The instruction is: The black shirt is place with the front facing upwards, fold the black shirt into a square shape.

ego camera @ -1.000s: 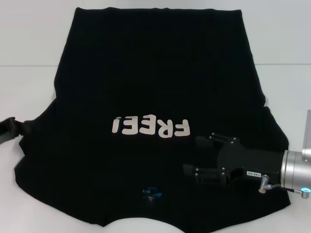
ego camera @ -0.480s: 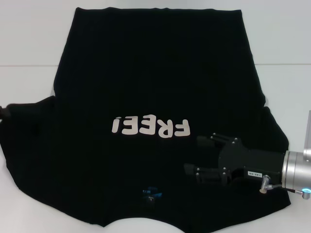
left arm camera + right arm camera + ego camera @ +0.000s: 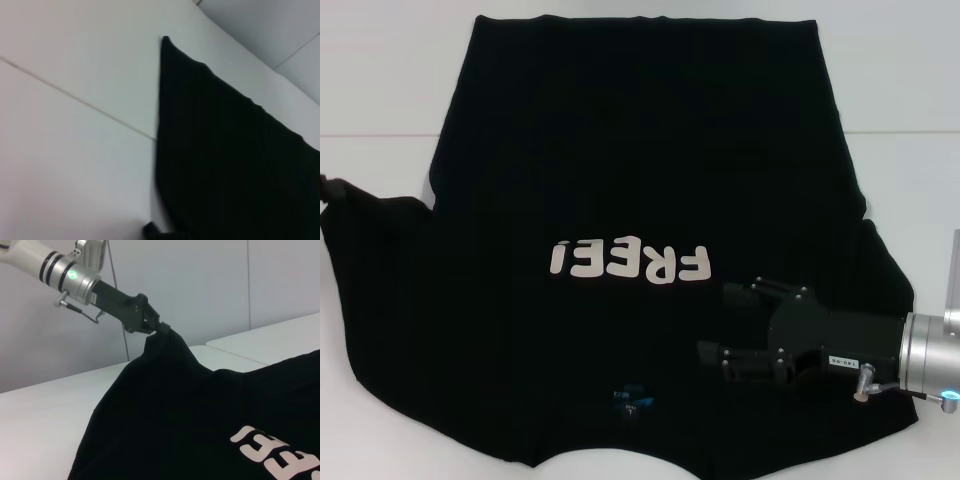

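Observation:
The black shirt [image 3: 640, 200] lies spread on the white table [image 3: 380, 80], front up, its off-white "FREE!" lettering [image 3: 628, 263] upside down to me and a small blue neck label [image 3: 630, 397] near the front edge. My left gripper [image 3: 159, 327] shows in the right wrist view, shut on the tip of the shirt's left sleeve [image 3: 370, 225] and holding it raised; in the head view only a sliver of it shows at the far left edge. My right gripper [image 3: 725, 322] hovers open over the shirt's lower right part, nothing between its fingers.
White table surface [image 3: 75, 150] surrounds the shirt, with a seam line [image 3: 910, 133] crossing it. In the left wrist view the shirt [image 3: 230, 165] hangs as a dark triangle over the table.
The left gripper has carried the left sleeve outward and farther back along the left edge, spreading the sleeve wider. The right gripper has stayed in place.

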Robot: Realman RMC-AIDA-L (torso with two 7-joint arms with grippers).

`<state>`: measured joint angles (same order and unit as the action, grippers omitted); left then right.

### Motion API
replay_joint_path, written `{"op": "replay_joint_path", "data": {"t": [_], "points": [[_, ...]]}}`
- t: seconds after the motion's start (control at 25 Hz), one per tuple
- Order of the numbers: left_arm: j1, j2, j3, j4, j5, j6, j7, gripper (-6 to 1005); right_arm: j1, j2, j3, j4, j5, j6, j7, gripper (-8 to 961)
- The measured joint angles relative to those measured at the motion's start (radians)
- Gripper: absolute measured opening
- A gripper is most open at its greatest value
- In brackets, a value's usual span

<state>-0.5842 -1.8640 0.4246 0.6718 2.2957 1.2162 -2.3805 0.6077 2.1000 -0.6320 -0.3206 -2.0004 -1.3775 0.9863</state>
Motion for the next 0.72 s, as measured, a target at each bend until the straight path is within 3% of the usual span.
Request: {"op": "replay_joint_path", "data": {"t": [0.32, 0.72], "points": [[-0.043, 0.019, 0.022, 0.012, 0.009, 0.033, -0.055, 6, -0.001, 0.0, 0.0, 0.001, 0.0, 0.0, 0.0, 915], [-0.086, 0.018, 0.072, 0.018, 0.01, 0.04, -0.105, 5, 0.008, 0.0, 0.0, 0.015, 0.0, 0.004, -0.001, 914]]}}
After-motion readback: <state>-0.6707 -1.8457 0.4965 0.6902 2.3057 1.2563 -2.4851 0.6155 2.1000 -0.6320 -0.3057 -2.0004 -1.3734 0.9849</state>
